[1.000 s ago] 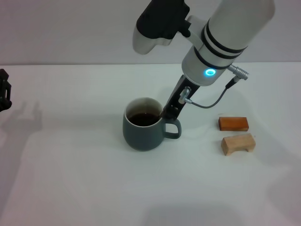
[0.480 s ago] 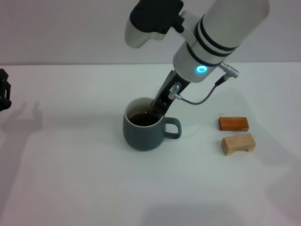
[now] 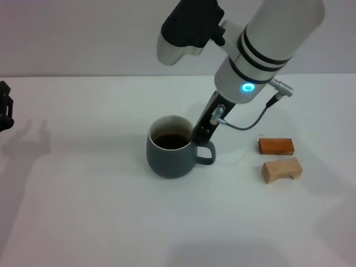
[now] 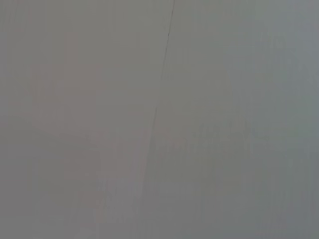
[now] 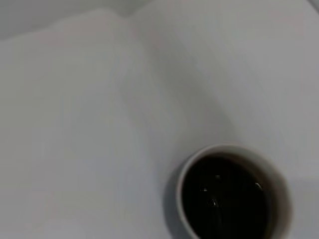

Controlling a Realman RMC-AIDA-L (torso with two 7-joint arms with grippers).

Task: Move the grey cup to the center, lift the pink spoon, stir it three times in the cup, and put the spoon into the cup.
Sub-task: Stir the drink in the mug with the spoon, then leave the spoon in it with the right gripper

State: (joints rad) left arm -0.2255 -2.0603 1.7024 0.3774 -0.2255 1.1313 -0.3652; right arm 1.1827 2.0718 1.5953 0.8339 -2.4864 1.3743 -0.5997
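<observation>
The grey cup (image 3: 169, 157) stands mid-table with dark liquid inside and its loop handle pointing right. My right gripper (image 3: 201, 132) reaches down at a slant to the cup's rim on the handle side, its dark tip just over the edge. The pink spoon is hidden; I cannot make it out at the gripper's tip or in the liquid. In the right wrist view the cup (image 5: 230, 149) appears from above, its white rim ringing the dark liquid. My left gripper (image 3: 4, 107) is parked at the table's far left edge. The left wrist view holds only a blank grey surface.
An orange wooden block (image 3: 276, 146) and a tan arched block (image 3: 282, 169) lie to the right of the cup. The white table (image 3: 83, 211) stretches bare to the left and front. A cable (image 3: 245, 123) loops from the right wrist.
Half a second ago the right gripper was over the cup's far rim, further left. It has swung back right to the handle side, where it was one second ago. The left arm stayed still.
</observation>
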